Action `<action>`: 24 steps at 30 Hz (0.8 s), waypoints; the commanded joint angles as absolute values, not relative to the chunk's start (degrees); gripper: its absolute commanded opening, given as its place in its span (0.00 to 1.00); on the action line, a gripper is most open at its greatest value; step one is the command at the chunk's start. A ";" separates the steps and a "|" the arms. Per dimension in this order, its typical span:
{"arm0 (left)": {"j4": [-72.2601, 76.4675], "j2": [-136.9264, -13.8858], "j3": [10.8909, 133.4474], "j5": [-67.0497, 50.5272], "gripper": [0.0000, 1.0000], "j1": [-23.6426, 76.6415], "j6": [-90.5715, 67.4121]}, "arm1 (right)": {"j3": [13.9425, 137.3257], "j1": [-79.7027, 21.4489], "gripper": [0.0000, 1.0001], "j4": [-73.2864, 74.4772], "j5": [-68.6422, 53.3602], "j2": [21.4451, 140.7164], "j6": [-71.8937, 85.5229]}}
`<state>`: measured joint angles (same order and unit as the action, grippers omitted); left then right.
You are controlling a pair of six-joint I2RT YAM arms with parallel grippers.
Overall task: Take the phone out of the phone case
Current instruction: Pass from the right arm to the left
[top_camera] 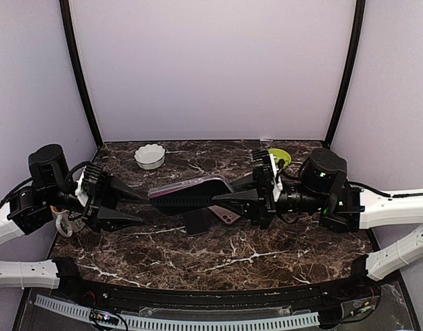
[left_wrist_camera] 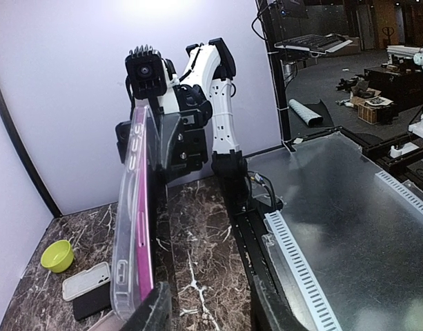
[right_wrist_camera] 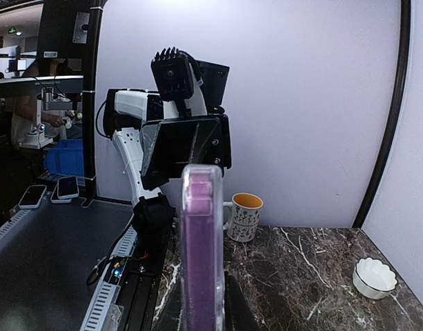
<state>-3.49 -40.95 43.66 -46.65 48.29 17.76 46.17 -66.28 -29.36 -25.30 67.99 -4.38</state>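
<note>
White bowl (top_camera: 150, 156), green bowl (left_wrist_camera: 57, 256), mug (right_wrist_camera: 244, 216) on marble table (top_camera: 197, 258).

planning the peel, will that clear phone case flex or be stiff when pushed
The clear phone case looks thin and see-through, so its lip probably flexes. With the pink phone inside it is likely stiff. Glossy sides may slip.
</note>
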 commanded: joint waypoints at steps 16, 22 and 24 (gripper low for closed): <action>-3.06 -39.79 43.33 -44.89 0.40 48.32 19.55 | 49.22 -67.59 0.00 -33.50 -28.03 66.96 -4.85; -3.15 -40.22 43.01 -45.09 0.40 48.30 19.56 | 49.47 -67.85 0.00 -35.31 -27.99 67.39 -3.79; -3.20 -40.51 42.87 -45.39 0.40 48.31 19.44 | 49.57 -68.02 0.00 -35.97 -27.11 67.64 -3.50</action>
<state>-3.49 -39.99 43.66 -45.12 48.29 18.92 46.22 -66.87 -28.16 -27.11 67.99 -4.29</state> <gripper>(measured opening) 0.402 0.103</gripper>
